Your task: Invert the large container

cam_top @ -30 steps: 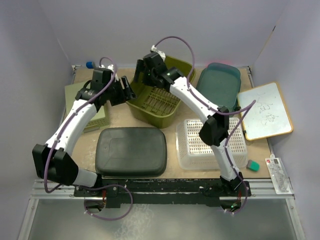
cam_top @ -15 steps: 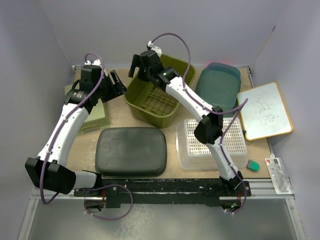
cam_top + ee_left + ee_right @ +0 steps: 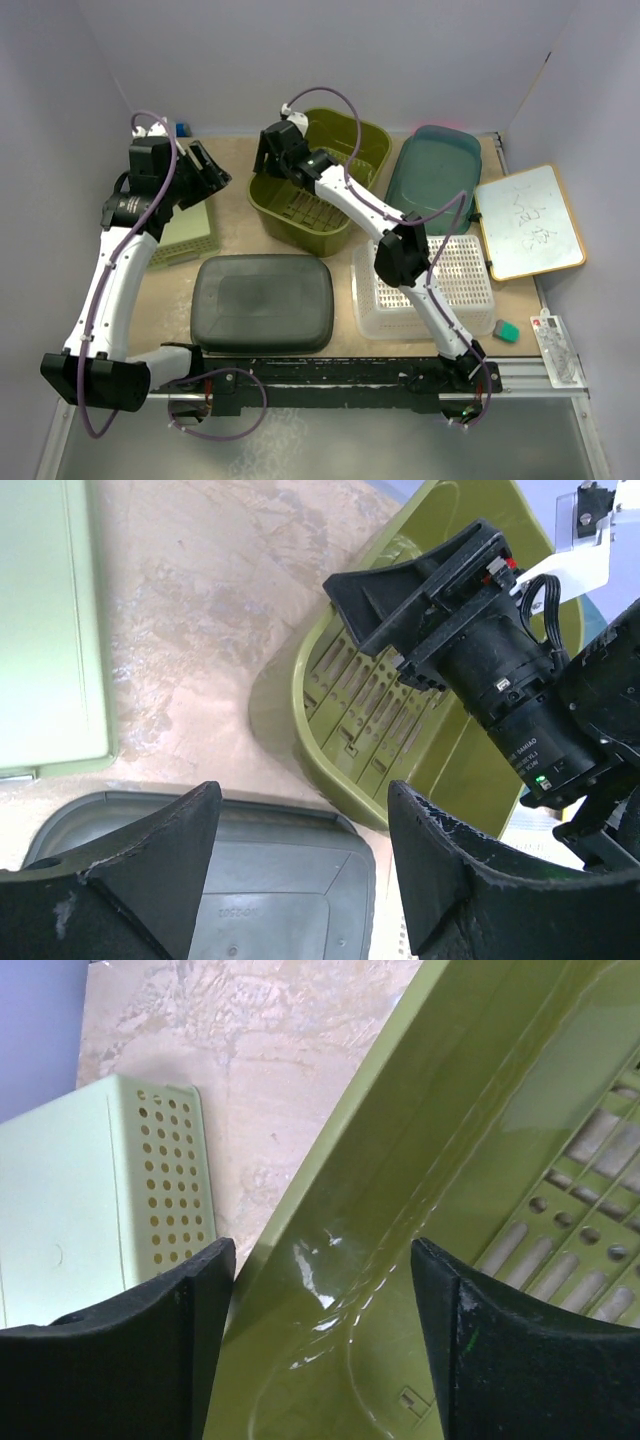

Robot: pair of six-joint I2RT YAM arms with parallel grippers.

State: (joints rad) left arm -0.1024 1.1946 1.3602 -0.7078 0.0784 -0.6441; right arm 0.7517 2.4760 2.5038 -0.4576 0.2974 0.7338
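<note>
The large olive-green slotted container [image 3: 325,185] stands upright at the back middle of the table, its opening facing up. My right gripper [image 3: 268,165] is open and hangs over its left wall. In the right wrist view the glossy green rim [image 3: 340,1260] lies between the spread jaws of the gripper [image 3: 320,1340]. My left gripper [image 3: 208,170] is open and empty, up in the air to the left of the container. The left wrist view looks between the left gripper's [image 3: 300,870] jaws at the container [image 3: 400,730] and the right wrist [image 3: 490,670].
A dark grey container [image 3: 262,300] lies upside down at the front. A clear perforated basket [image 3: 425,290] is front right and a teal container [image 3: 437,170] back right. A light green perforated box [image 3: 188,232] is at the left, a whiteboard [image 3: 530,222] and a green eraser [image 3: 507,331] at the right.
My left arm has pulled back to the left and risen away from the olive container. My right gripper has moved left to the container's left wall.
</note>
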